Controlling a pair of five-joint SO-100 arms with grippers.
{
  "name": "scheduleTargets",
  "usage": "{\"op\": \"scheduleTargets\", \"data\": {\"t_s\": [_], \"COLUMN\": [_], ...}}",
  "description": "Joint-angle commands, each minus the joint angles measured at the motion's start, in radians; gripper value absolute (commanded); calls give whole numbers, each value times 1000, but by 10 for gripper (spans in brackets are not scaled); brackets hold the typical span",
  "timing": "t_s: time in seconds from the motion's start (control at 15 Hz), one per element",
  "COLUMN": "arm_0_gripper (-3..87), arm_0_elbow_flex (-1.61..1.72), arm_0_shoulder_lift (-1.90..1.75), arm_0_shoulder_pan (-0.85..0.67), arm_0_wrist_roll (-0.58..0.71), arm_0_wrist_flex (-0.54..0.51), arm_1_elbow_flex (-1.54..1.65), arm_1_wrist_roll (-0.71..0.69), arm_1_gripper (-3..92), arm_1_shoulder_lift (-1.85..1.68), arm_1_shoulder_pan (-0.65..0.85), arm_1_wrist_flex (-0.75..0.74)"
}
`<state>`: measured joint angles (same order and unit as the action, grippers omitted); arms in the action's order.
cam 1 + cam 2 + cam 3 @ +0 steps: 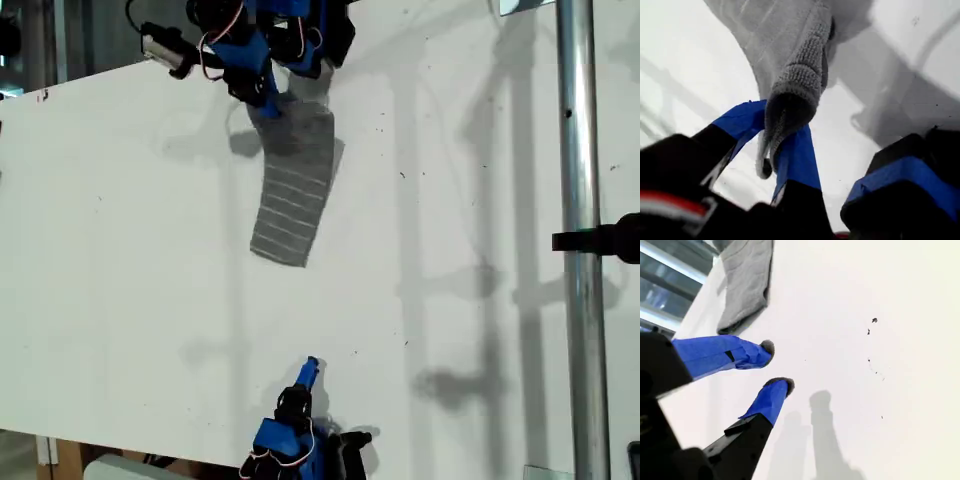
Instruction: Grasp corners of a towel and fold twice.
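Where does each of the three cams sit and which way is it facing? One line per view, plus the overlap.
Exterior view: high off the arms, looking down on the white table; both blue arms show, at its top and bottom edges.
First wrist view: rides my first gripper, looking along the jaws shut on the towel.
Second wrist view: rides my second gripper, jaws open over bare table, facing the towel across it.
Shared: all three see the towel.
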<state>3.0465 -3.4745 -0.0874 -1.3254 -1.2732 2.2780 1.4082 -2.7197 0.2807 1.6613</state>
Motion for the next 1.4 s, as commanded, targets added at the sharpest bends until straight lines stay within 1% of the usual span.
{"op": "scheduleTargets", "data": {"t_s": [0.0, 0.07, 0.13, 0.2, 0.33, 0.47, 0.53, 0.6, 0.67, 0.73, 0.87, 0.93, 1.0, 1.07, 1.13, 1.27, 1.33], "arm_0_gripper": [98, 95, 94, 94, 95, 96, 94, 94, 96, 98, 100, 100, 100, 100, 99, 98, 98], "arm_0_elbow_flex": [-15, -18, -23, -23, -9, 3, 3, 5, 11, 17, 28, 35, 40, 58, 72, 74, 74], "arm_0_shoulder_lift": [-6, -6, -6, -6, -6, -6, -6, -6, -6, -6, -6, -6, -6, -6, -6, -5, -5], "arm_0_shoulder_pan": [6, 8, 9, 9, 9, 9, 9, 11, 9, 5, 0, -6, -12, -12, -11, 11, 23], "arm_0_wrist_roll": [2, 2, -2, -9, -20, -29, -31, -34, -37, -34, -29, -37, -66, -80, -118, -161, -72], "arm_0_wrist_flex": [20, 21, 20, 20, 23, 28, 26, 25, 28, 35, 41, 41, 34, 26, 6, -21, -21], "arm_1_elbow_flex": [-32, -60, -138, -264, -505, -624, -658, -686, -690, -690, -658, -638, -575, -443, -268, 115, 287], "arm_1_wrist_roll": [-8, -54, -100, -153, -238, -270, -279, -336, -385, -433, -457, -457, -457, -428, -426, -255, -153], "arm_1_gripper": [-2, -2, -2, -2, -2, 4, 201, 449, 363, 206, 196, 198, 211, 198, 149, -2, -2], "arm_1_shoulder_lift": [66, 202, 394, 595, 943, 1178, 1232, 1226, 1170, 1092, 893, 815, 727, 601, 436, 26, -195], "arm_1_shoulder_pan": [-44, -51, -58, -69, -63, -28, -15, -11, -6, 20, 138, 195, 236, 256, 236, 143, 91], "arm_1_wrist_flex": [-144, -305, -436, -528, -629, -684, -686, -706, -750, -785, -819, -776, -699, -637, -624, -546, -485]}}
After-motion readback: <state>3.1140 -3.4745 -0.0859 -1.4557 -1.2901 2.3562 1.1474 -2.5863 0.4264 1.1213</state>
